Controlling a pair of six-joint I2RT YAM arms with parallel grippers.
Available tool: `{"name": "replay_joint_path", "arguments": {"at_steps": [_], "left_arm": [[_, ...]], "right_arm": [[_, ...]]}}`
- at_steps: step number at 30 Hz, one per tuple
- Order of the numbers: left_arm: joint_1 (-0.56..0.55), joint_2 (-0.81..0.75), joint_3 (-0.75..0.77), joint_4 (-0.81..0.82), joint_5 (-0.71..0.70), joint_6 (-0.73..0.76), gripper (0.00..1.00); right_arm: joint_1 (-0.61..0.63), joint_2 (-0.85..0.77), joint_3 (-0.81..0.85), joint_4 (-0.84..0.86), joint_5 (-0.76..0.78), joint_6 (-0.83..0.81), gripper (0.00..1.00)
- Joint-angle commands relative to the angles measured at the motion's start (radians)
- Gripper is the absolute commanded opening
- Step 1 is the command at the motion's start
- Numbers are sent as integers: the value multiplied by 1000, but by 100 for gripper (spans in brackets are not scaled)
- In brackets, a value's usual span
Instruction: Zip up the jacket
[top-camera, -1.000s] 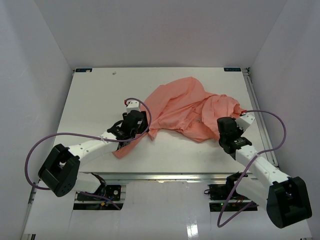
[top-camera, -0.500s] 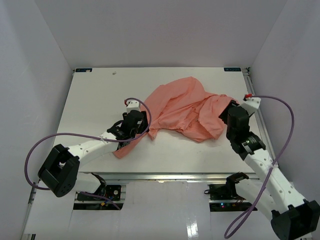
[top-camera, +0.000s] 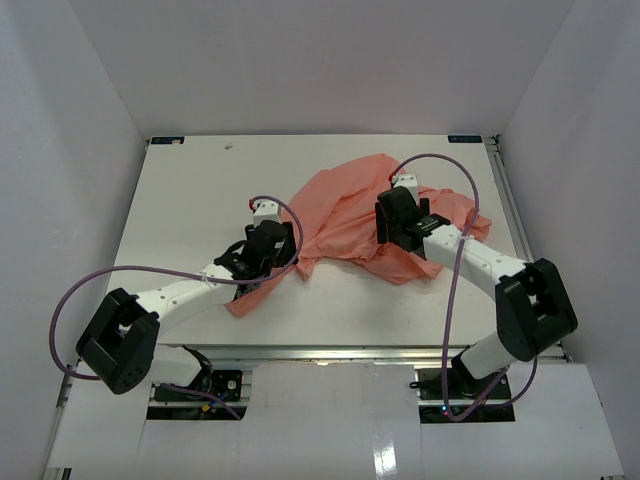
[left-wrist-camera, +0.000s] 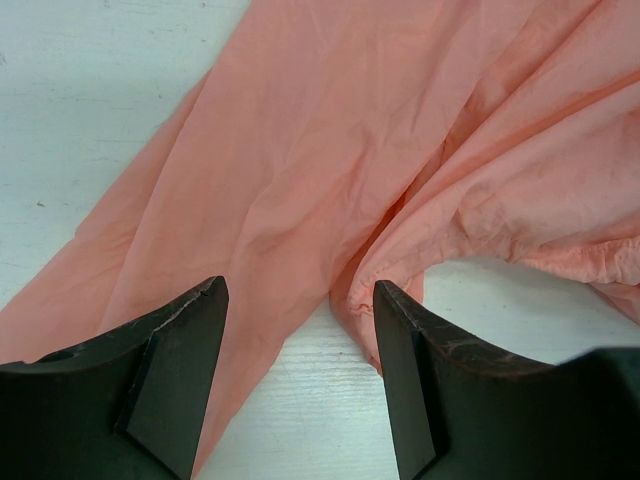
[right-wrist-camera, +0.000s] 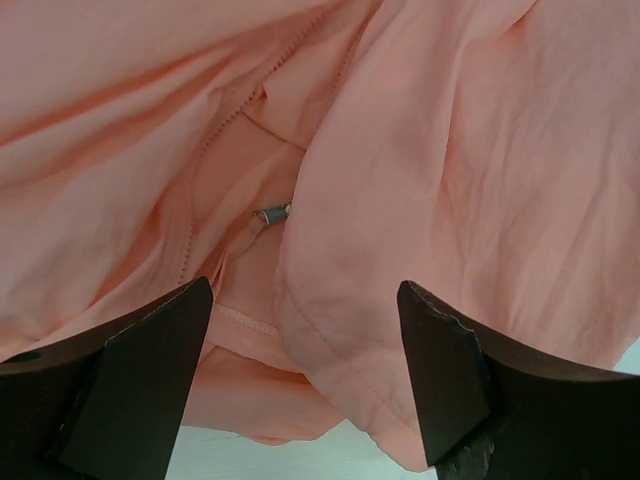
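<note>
Salmon-pink jacket (top-camera: 350, 215) lies crumpled on the table (top-camera: 190, 200), left gripper (left-wrist-camera: 300, 290) and right gripper (right-wrist-camera: 305, 290) both spread above it.

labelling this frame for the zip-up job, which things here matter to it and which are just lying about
Part of the job:
- jacket
- small metal piece in its folds, likely the zip pull
- left gripper, open
- right gripper, open

Just there:
- table
- purple cables
- small speck near the table's far edge
</note>
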Motion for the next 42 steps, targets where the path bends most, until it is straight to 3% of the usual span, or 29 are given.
{"name": "replay_joint_path", "arguments": {"at_steps": [1,6,9,12,20,25,27,30,33,37,42], "left_arm": [[1,-24,-2,7,-7,7,71],[1,-28,-3,7,-4,7,71],[3,-29,-5,7,-1,7,71],[1,-27,-5,7,-1,7,71],[1,-21,-2,7,-1,7,71],[1,-20,-2,7,-1,9,71],[1,-20,-2,7,-3,11,71],[1,-18,-1,10,8,10,71],[-2,-7,6,12,22,10,71],[-5,-7,3,9,18,12,71],[-7,-20,-4,10,10,11,71]], "right_arm": [[9,68,77,-68,65,-15,80],[10,112,73,-62,90,-15,74],[8,135,66,-65,120,-2,65],[3,144,61,-62,124,1,45],[-12,28,27,13,26,-31,8],[-120,-152,-93,121,-279,30,8],[-171,-229,-286,185,-326,80,8],[-224,-308,-424,193,-198,131,9],[-291,-324,-492,248,-212,151,13],[-297,-246,-489,242,-189,176,26],[-297,-298,-460,194,-76,190,39]]}}
